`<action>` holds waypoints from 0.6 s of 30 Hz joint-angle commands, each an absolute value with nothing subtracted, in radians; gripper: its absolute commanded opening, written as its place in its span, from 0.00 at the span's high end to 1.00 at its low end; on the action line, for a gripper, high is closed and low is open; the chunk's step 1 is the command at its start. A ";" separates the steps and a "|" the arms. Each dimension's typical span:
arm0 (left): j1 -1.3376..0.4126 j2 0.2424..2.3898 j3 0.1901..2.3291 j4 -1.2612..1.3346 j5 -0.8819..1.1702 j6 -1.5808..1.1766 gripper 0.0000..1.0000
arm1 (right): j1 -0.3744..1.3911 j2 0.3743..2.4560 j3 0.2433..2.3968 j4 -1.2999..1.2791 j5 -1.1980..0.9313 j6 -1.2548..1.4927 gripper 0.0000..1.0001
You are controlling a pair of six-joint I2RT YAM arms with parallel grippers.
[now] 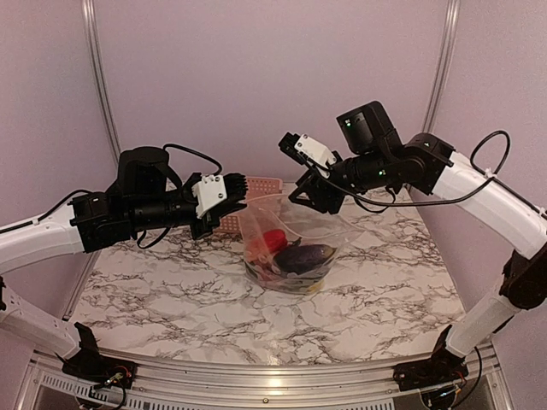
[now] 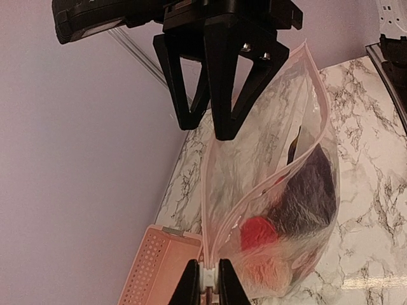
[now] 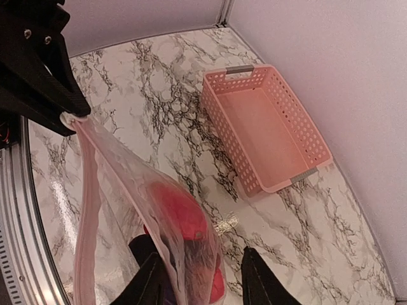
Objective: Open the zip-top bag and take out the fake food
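Seen from above, one clear bag [image 1: 291, 224] sits on the marble table [image 1: 171, 290] between the two tools. Its bottom rests on the table and its top is stretched upward. The left tool [image 1: 238, 198] is at the bag's left edge and the right tool [image 1: 309, 195] at its right. One pink basket [image 1: 261, 183] lies just behind the bag and is partly hidden in this view. The right wrist view shows the basket whole, with its slotted walls and both handles.

Both wrist views show the grip: the left tool is narrow, pinched on the zip strip at the bag's corner, and the bag's mouth gapes open. The right wrist view shows the right tool wide. Its fingers [image 3: 257, 283] straddle the bag's film, and bare table shows between the film and one finger.

The toy food is inside the bag. One red piece [image 1: 274, 239] and one dark purple eggplant [image 1: 304, 255] can be counted; the rest is too blurred to count.
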State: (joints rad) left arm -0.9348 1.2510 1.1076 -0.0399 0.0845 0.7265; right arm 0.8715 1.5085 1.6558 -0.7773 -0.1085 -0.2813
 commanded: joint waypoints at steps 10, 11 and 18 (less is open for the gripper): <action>-0.941 1.261 1.074 0.007 0.043 0.700 0.97 | 0.885 1.558 1.692 -0.836 -0.042 -0.267 1.00; -0.939 1.263 1.066 0.038 0.034 0.684 0.95 | 0.884 1.551 1.690 -0.830 -0.031 -0.259 1.00; -0.939 1.262 1.036 0.163 -0.046 0.557 0.42 | 0.768 1.522 1.672 -0.803 -0.041 -0.147 1.00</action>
